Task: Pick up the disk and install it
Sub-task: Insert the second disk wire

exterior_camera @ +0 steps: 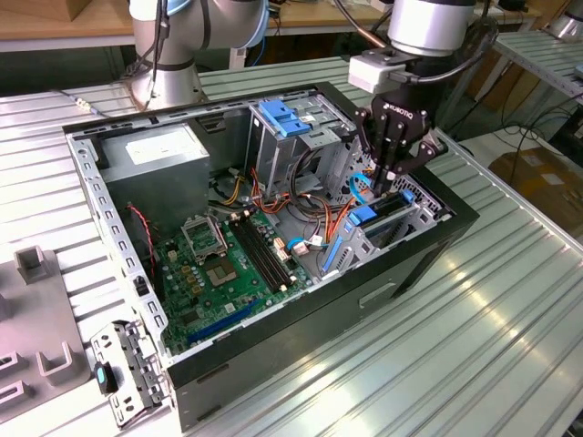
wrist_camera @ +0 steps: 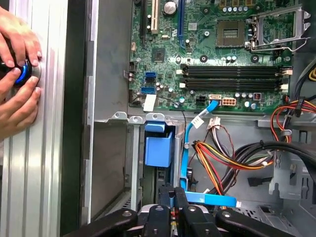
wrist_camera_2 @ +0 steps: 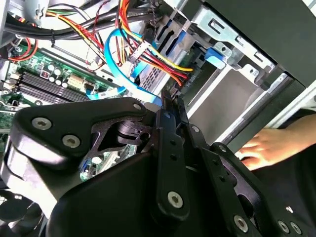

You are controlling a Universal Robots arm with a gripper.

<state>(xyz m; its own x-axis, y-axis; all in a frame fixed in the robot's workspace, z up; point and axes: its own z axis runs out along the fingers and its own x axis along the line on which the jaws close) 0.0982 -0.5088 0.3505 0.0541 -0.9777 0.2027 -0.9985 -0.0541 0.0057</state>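
Hand (exterior_camera: 387, 177), fingers pinched narrow at centre-right over the bay, disk (exterior_camera: 387, 217) half-seated: risks snagging blue cable (exterior_camera: 355, 193), jamming crooked.

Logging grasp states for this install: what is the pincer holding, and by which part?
The pincer is shut on the disk's upper edge; the disk stands on edge in the drive cage slot.

Green motherboard (exterior_camera: 219, 264), bright blue disk (wrist_camera: 158, 147) carrier, black tool (exterior_camera: 392, 173), silver ribbed table (exterior_camera: 474, 319).
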